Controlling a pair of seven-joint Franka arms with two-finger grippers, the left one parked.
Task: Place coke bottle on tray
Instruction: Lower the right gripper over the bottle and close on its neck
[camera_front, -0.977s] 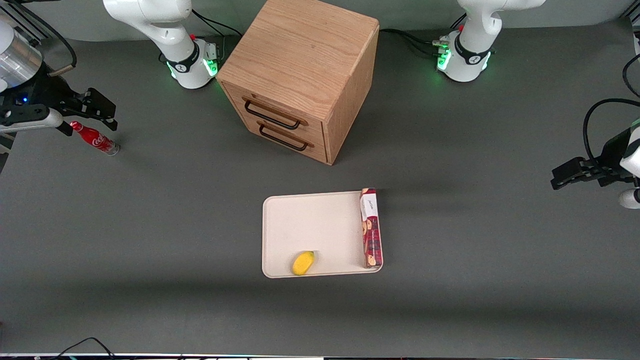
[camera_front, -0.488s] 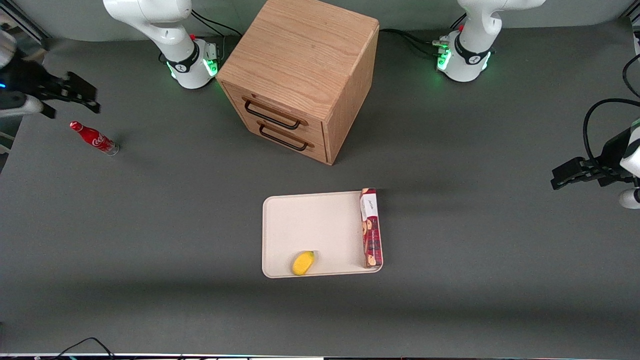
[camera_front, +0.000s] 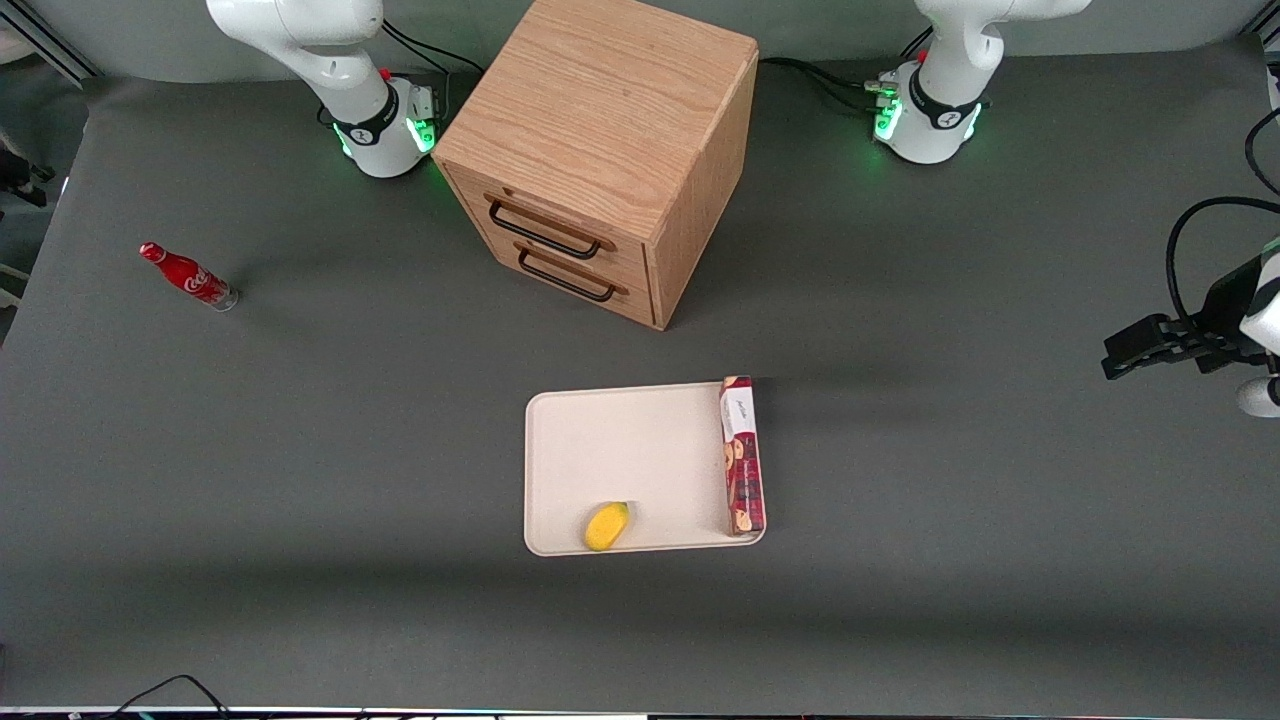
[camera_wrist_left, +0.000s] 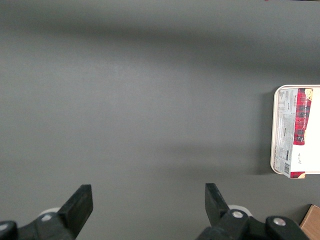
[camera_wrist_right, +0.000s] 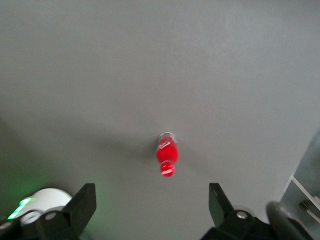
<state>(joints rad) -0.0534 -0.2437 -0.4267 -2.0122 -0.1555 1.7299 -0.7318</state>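
We are holding our gripper (camera_wrist_right: 150, 205) wide and empty, high above the bottle (camera_front: 189, 277), which is lying well apart from the tray (camera_front: 620, 450), ready for descending.

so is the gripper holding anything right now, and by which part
Nothing is held. The gripper hangs open high above the coke bottle, which lies on the table, clear of the jaws.
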